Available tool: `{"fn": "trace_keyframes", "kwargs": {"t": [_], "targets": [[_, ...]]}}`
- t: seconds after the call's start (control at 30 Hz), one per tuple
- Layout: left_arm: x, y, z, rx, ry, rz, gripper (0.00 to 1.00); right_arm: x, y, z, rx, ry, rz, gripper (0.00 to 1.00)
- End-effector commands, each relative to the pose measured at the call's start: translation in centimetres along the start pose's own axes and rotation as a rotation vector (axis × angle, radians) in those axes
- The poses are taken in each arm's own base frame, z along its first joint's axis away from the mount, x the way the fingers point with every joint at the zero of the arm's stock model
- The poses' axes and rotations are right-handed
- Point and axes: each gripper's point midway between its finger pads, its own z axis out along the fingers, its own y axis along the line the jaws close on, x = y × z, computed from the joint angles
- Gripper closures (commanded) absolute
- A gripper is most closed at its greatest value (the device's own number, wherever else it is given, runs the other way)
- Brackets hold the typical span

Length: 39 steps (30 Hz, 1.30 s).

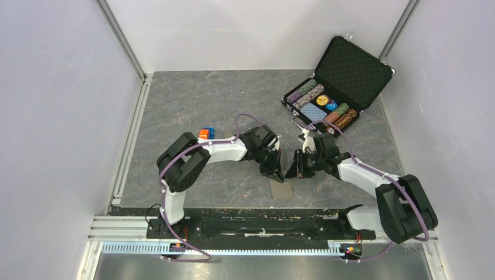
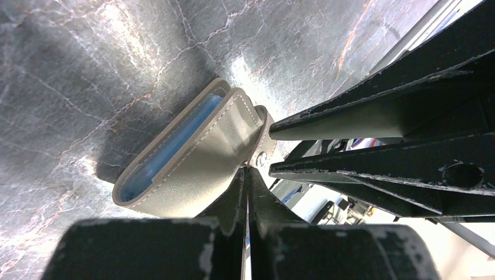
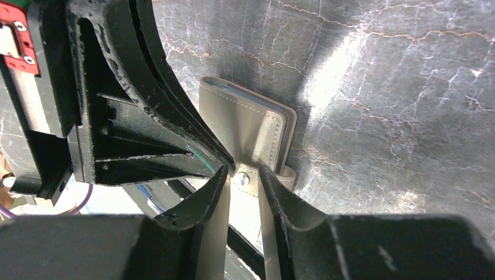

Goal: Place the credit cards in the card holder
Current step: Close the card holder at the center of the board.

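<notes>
From above, the left gripper (image 1: 274,170) points down at the middle of the grey marbled desk (image 1: 204,99) with its fingers pressed together. The right gripper (image 1: 293,168) faces it from just beside, tip to tip. The card holder (image 1: 281,189) lies on the desk right below the two tips, towards the arm bases. A black case (image 1: 356,70) stands open at the far right with rows of poker chips (image 1: 315,96) in its tray. A small orange and blue object (image 1: 206,133) sits behind the left arm.

In the left wrist view, the left gripper (image 2: 245,181) is fully closed, and its tip touches the taupe card holder (image 2: 198,157) beside the snap tab (image 2: 261,156). The holder's fold gapes a little, showing pale blue inside. The right gripper (image 2: 273,150) reaches in from the right, one finger above the tab and one below.

In the right wrist view, the right gripper (image 3: 242,175) is set narrow and is still open around the snap tab (image 3: 241,179), not yet pinching it. The card holder (image 3: 251,122) lies just beyond on the desk. The closed left gripper (image 3: 217,159) comes in from the left, and its point meets the holder by the tab.
</notes>
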Motion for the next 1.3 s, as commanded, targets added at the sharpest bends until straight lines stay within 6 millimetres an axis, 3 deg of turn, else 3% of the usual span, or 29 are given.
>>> {"fn": "trace_keyframes", "kwargs": {"t": [0.0, 0.27, 0.57, 1.27], "targets": [[-1.4, -1.6, -1.2, 0.034, -0.060, 0.027, 0.98, -1.5, 0.6, -0.2, -0.023, -0.050, -0.051, 0.74], [-1.5, -1.5, -1.5, 0.027, -0.066, 0.022, 0.98, -1.3, 0.5, -0.2, -0.022, -0.046, -0.053, 0.79], [-1.4, -1.4, -1.6, 0.026, -0.069, 0.018, 0.98, 1.1, -0.6, 0.5, -0.024, 0.027, -0.029, 0.98], [-0.9, -1.3, -1.9, 0.019, -0.063, 0.003, 0.98, 2.6, -0.7, 1.0, -0.056, 0.075, -0.002, 1.00]]}}
